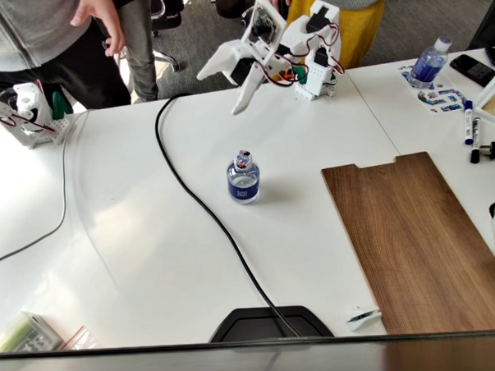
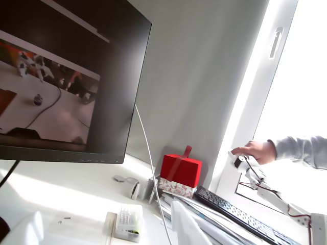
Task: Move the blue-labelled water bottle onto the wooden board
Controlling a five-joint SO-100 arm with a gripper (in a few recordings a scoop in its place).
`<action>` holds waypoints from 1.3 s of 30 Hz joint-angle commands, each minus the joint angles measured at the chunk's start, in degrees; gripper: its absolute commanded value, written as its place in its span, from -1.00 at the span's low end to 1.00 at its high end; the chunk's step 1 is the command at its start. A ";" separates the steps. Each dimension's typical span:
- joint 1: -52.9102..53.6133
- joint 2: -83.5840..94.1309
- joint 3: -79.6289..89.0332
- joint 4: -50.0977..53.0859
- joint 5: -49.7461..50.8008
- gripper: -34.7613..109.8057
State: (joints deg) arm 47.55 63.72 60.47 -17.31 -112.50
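1. Nearest to the fixed camera is a dark flat stand (image 1: 268, 323) at the front edge of the white table (image 1: 135, 240), and a black cable (image 1: 201, 206) runs from it toward the back.
2. Right of it lies the wooden board (image 1: 423, 243), flat on the table, its long axis going from the front right corner up to a notched short edge further back.
3. At the middle of the table stands the blue-labelled water bottle (image 1: 243, 178), upright, just right of the cable and well apart from the board; it is not yet on the board.
4. At the back of the table the white arm holds its tool (image 1: 245, 95) in the air, with the tip pointing left and to the front.
5. From the fixed view I cannot tell if the tool is open or closed.
6. The important relation: the bottle lies in front of the tool and lower, almost straight toward the camera. I judge the arm must reach forward and down, then carry the bottle to the right.
7. Another bottle with a white cap (image 1: 429, 62) stands far at the back right; it is not the target.
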 commanded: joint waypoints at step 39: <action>-4.48 8.44 21.80 -11.87 10.81 -0.13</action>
State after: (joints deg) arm 41.75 64.69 78.57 -26.81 -100.55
